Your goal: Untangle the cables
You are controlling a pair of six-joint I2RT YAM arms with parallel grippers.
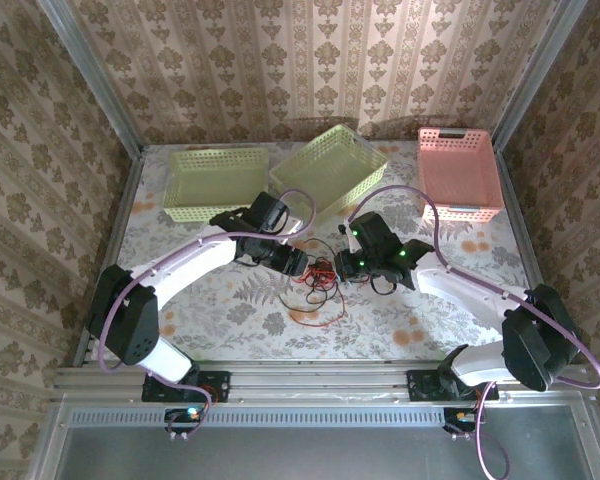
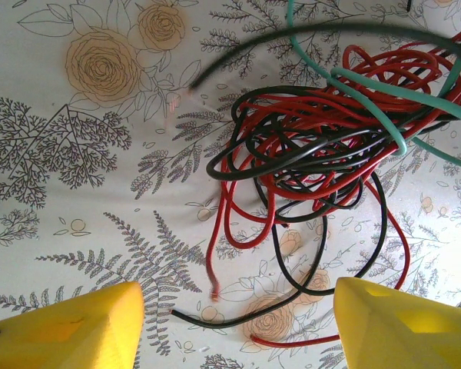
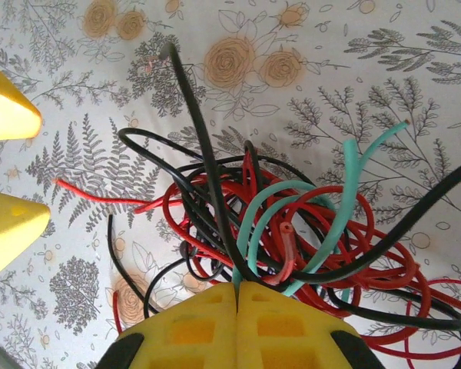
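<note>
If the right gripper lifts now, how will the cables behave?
Probably floppy: the cables lie in loose loops. Likely lifts as one clump, since red, black and green strands interlock. Thin strands may slip from the shut right gripper.

The cables [image 1: 318,283] lie between left tool [image 1: 307,267] and right tool [image 1: 344,263].

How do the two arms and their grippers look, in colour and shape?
The left arm and the right arm have white links, black joints and a lilac hose each. The left gripper and right gripper have yellow wedge-shaped fingers. Small green lights glow near the right wrist.
</note>
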